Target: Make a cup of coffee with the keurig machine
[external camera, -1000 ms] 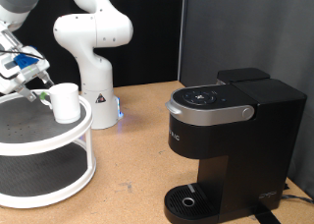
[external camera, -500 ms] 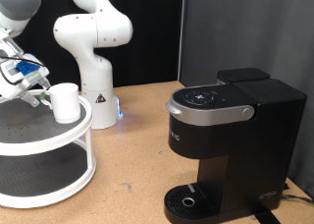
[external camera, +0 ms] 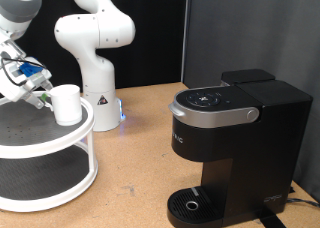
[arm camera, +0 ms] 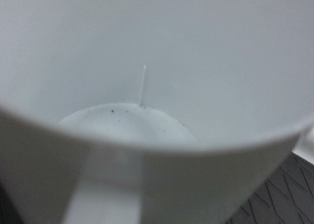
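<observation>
The white cup (external camera: pixel 67 104) stands upright at the edge of the top tier of a round white shelf (external camera: pixel 30 140), at the exterior view's left. My gripper (external camera: pixel 44 96) is right beside the cup on its left, fingertips close to its wall. In the wrist view the cup (arm camera: pixel 157 57) fills the whole picture, its rim and pale inside very near, and no fingers show. The black keurig machine (external camera: pixel 235 138) stands at the exterior view's right with its silver-grey lid down and its round drip tray (external camera: pixel 191 204) bare.
The white arm base (external camera: pixel 97 88) stands behind the shelf, with a blue light at its foot. The shelf has a second tier (external camera: pixel 40 173) below. Brown tabletop (external camera: pixel 135 153) lies between shelf and machine. A black curtain closes the back.
My gripper has shifted slightly down next to the cup. The cup and the machine have not moved.
</observation>
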Controlling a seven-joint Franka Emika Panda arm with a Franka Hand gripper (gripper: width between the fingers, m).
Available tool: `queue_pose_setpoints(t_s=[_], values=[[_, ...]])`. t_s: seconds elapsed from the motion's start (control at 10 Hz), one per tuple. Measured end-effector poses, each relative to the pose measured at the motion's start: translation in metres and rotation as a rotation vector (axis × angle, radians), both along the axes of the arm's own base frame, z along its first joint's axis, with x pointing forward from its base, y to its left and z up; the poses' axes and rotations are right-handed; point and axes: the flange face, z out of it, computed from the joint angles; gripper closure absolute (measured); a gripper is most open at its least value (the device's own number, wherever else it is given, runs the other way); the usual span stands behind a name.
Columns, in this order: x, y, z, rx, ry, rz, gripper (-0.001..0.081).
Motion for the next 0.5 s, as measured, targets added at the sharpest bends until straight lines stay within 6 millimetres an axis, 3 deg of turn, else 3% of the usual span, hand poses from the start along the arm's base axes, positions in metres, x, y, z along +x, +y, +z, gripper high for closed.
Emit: queue_pose_setpoints(t_s=[0.5], values=[[-0.0013,0.0062,0.0007,0.048,0.003,0.012,0.0001]])
